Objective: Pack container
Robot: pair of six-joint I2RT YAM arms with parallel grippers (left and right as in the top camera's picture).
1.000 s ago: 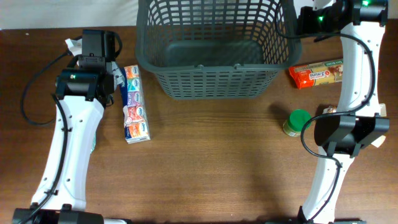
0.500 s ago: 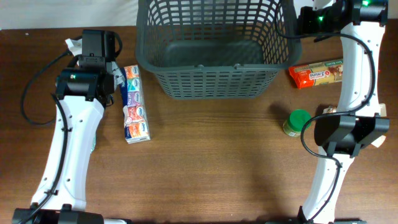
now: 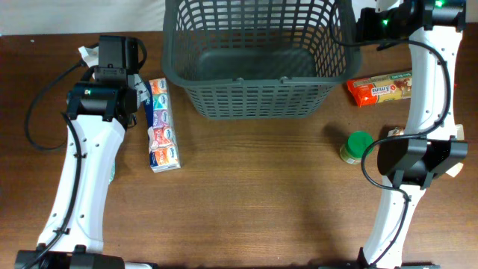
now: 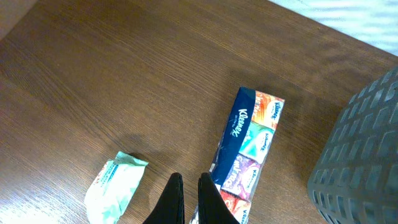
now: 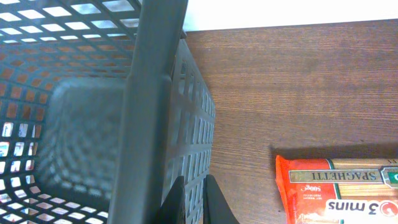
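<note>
**Change since a second ago:** none. Both arms and every item sit where they were. Judged from this, packing has not begun and no item is yet chosen.

**Basket** [image 3: 258, 97]: dark grey, slotted sides, at the middle of the bench's [image 3: 246, 202] back edge. The inside is empty.

**Tissue pack** [image 3: 162, 124]: long multipack lying flat just off the basket's left front corner, towards the left edge.

**Spaghetti packet** [image 3: 381, 88]: orange and flat, near the right edge, just beside the basket's right wall.

**Jar** [image 3: 357, 147]: green lid, upright, nearer the front than the spaghetti packet and well apart from the basket.

**Pale green packet** [image 4: 115, 186]: small and crumpled, on the bare wood left of the tissue pack.

**Left gripper** [image 4: 186, 200]: clenched, fingers pressed together with nothing between them. It hangs over the gap between the pale green packet and the tissue pack. One fingertip overlaps the tissue pack's edge in the wrist view; contact cannot be told.

**Right gripper** [image 5: 193, 200]: clenched and empty, at the basket's back right corner, over the outer face of its right wall. Whether it touches the wall cannot be told.

**Outlook:** either gripper would have to open before taking anything.
</note>
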